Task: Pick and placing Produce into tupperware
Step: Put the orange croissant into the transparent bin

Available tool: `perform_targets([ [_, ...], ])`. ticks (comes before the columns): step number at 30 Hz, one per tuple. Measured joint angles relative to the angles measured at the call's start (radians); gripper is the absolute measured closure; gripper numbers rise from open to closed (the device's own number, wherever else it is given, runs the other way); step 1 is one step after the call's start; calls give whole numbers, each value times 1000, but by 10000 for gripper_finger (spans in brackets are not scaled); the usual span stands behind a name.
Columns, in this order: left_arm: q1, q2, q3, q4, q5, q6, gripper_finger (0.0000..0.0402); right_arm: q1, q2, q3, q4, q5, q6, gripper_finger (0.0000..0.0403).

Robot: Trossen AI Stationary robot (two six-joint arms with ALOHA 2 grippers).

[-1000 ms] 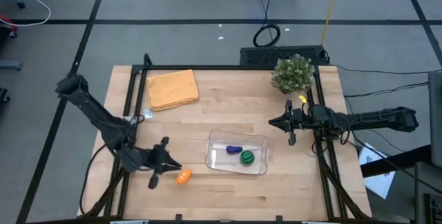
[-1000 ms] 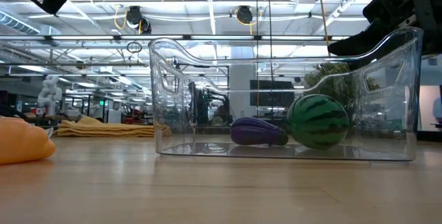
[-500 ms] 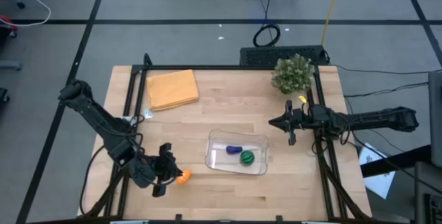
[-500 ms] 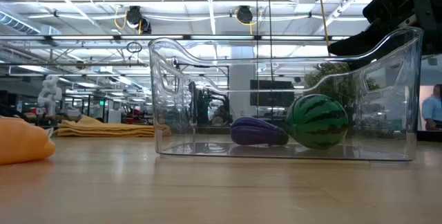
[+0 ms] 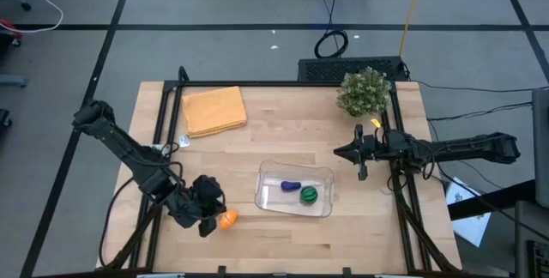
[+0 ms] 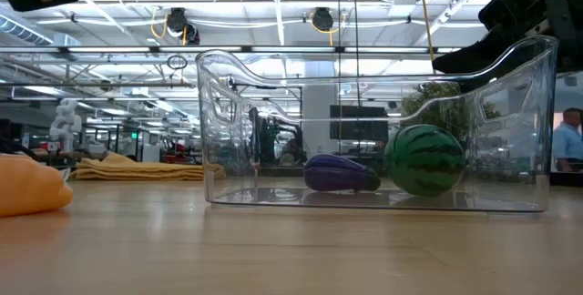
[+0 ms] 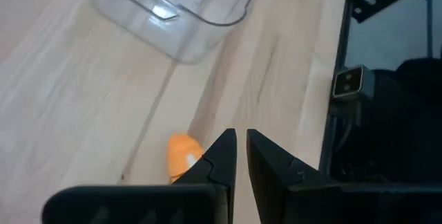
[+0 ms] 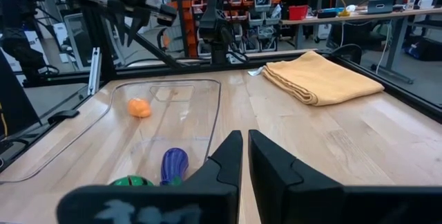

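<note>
Your left gripper hovers, fingers nearly together, just left of the orange piece lying on the counter left of the tupperware. Spread the fingers and centre over it before descending. The right gripper waits narrow, far right.

Overhead, table-level, two wrist views; shared tupperware.

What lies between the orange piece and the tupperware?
Only bare wood, per the high view: the orange piece lies apart from the tupperware, beside the left gripper.
</note>
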Motion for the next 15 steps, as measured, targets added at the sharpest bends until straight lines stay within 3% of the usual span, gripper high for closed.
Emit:
perform_targets([
  [4,0,24,0,8,5,-88,364,0,0,0,0,0,0,387],
  [9,3,85,8,22,124,-222,364,0,0,0,0,0,0,387],
  [15,12,208,153,-85,200,-272,364,0,0,0,0,0,0,387],
])
